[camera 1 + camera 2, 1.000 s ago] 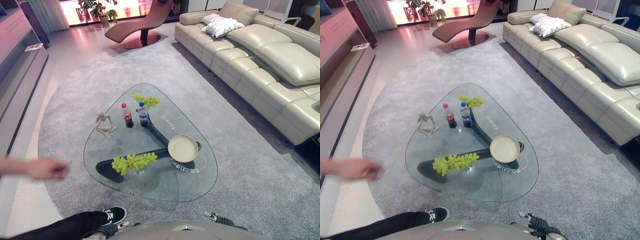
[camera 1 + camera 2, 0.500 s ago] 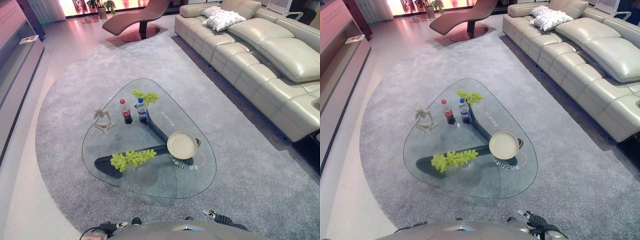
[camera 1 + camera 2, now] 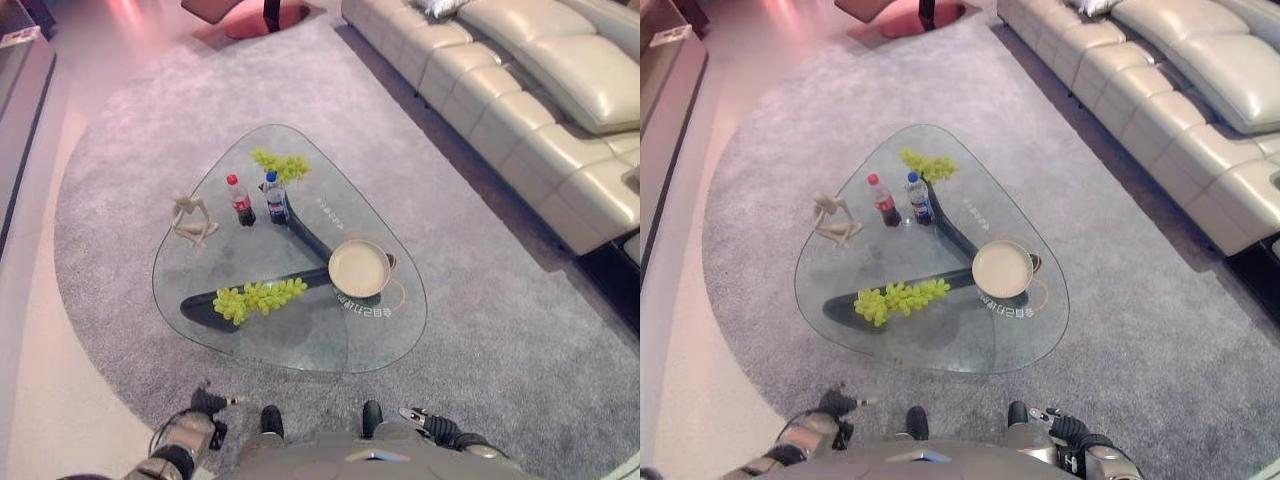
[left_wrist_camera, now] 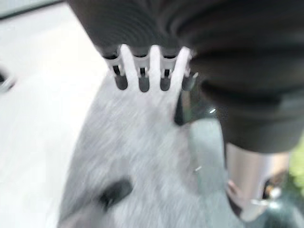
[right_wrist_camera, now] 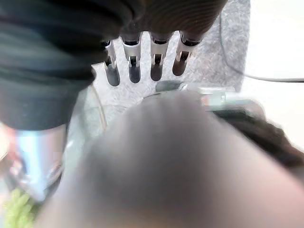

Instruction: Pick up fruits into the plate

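**Both hands low, short of the table's near edge**

The left hand [image 4: 142, 71] and right hand [image 5: 142, 61] hang with fingers straight and relaxed, holding nothing (both above the grey carpet [image 3: 500, 330]). Ahead, the glass table [image 3: 250, 335] has bare glass along its near rim. A long bunch of green grapes [image 3: 258, 298] lies left of the round beige plate [image 3: 359, 268], apart from it; a second bunch [image 3: 281, 164] sits at the far edge behind two bottles [image 3: 257, 200].
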You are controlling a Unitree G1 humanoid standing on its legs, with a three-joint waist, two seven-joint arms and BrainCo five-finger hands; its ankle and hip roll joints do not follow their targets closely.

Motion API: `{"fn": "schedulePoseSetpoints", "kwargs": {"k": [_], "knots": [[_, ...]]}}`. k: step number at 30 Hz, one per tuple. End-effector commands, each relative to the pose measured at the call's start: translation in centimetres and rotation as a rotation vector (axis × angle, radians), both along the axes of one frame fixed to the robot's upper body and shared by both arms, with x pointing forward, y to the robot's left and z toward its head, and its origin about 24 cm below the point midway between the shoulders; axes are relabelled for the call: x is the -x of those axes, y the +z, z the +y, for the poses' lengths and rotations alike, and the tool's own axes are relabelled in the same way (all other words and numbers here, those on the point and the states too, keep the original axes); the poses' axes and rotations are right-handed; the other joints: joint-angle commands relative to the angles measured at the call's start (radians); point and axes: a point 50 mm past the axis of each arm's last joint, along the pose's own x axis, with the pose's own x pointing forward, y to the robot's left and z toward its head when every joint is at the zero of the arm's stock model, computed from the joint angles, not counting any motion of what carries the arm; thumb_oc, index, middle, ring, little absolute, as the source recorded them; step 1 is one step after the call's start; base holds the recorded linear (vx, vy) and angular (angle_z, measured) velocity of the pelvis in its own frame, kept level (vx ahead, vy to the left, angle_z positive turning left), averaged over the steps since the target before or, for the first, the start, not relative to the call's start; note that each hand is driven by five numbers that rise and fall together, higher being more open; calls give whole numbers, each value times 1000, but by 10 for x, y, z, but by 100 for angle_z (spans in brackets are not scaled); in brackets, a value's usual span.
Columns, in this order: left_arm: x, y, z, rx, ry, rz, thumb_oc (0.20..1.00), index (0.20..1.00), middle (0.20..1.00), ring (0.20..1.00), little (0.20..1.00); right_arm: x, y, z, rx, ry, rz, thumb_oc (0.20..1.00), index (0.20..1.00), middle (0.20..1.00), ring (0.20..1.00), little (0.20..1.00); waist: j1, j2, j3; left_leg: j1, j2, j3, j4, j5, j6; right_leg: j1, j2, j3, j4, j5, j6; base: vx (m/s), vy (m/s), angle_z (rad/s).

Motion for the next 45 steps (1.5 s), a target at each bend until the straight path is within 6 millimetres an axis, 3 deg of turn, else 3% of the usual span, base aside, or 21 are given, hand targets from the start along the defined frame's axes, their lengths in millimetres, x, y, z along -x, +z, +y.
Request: {"fn": "schedulePoseSetpoints", "kwargs": {"k": [1, 5, 10, 18, 33, 45], "knots": [[-48, 31, 9, -177, -94, -164, 1000, 1000, 1000, 1000, 1000, -40, 14, -3, -15, 15, -144, 1000, 1000, 1000, 1000, 1000, -12, 22, 86, -20, -43, -24, 45, -87, 61, -82, 47, 15, 128, -48, -46, -120, 131, -6], [-88, 69, 29, -386, -139, -307, 1000, 1000, 1000, 1000, 1000, -64, 25, -15, -6, 15, -235, 1000, 1000, 1000, 1000, 1000, -22, 40, 147, -91, -45, -23, 73, -75, 58, -152, 49, 21, 161, -52, -55, -109, 72, -3], [-135, 131, 57, -615, -187, -427, 1000, 1000, 1000, 1000, 1000, -95, 41, -14, -44, -6, -353, 1000, 1000, 1000, 1000, 1000, -37, 37, 221, -165, -44, -18, 93, -61, 54, -234, 60, 25, 195, -50, -59, -121, -27, -3], [-176, 191, 63, -814, -241, -496, 1000, 1000, 1000, 1000, 1000, -135, 65, -2, -115, -52, -501, 1000, 1000, 1000, 1000, 1000, -61, 24, 314, -278, -42, -15, 127, -37, 44, -366, 80, 30, 254, -40, -61, -114, -78, -4], [-203, 221, 45, -936, -283, -428, 1000, 1000, 1000, 1000, 1000, -177, 98, 19, -243, -137, -683, 1000, 1000, 1000, 1000, 1000, -89, -16, 321, -538, -18, -11, 190, 13, 11, -621, 108, 30, 330, -25, -65, -78, -60, -6], [-204, 252, 59, -1077, -82, -393, 1000, 1000, 1000, 1000, 1000, -192, 114, 37, -396, -208, -761, 1000, 1000, 1000, 1000, 1000, -110, -70, 321, -643, -1, 5, 193, 30, -6, -726, 122, 27, 332, 0, -59, -48, -31, -3]]}}
